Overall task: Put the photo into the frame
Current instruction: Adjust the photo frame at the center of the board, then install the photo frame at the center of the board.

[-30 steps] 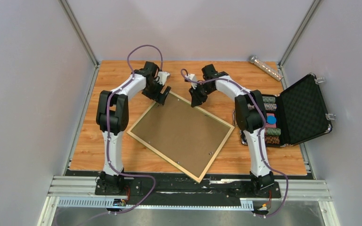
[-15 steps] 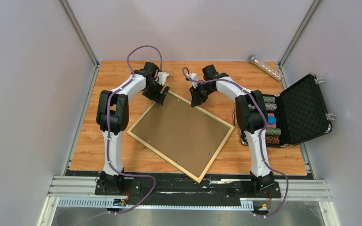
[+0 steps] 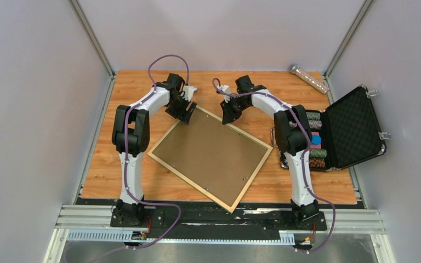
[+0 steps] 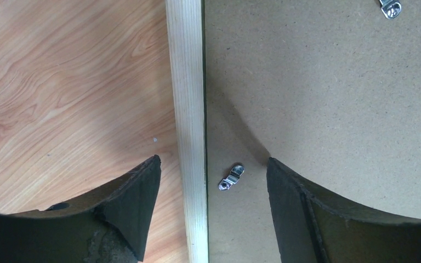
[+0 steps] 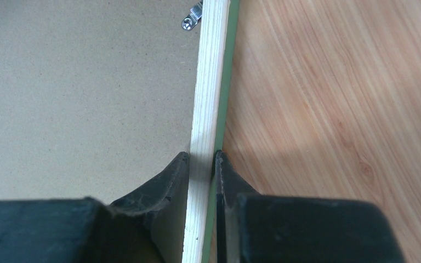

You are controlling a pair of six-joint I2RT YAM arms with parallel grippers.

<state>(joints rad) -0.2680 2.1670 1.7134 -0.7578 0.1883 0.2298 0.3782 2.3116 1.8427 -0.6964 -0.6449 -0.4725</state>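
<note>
Open tabletop (image 3: 285,87) borders frame's (image 5: 205,98) edge; right gripper (image 5: 202,159) pinches it, perhaps raised.

- The left hand (image 3: 185,113) has slid a tiny bit toward 7 o'clock, by the far corner of the frame (image 3: 190,183).
- Its fingers (image 4: 137,192) have come a little closer together.
- The right hand (image 3: 228,118) has moved a tiny bit toward 12 o'clock.

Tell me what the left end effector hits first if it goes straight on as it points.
The left end effector stands open astride the frame's pale rail. Likely one fingertip meets the backing board, the other the table, the rail passing between; depth leaves unclear which comes first.
</note>
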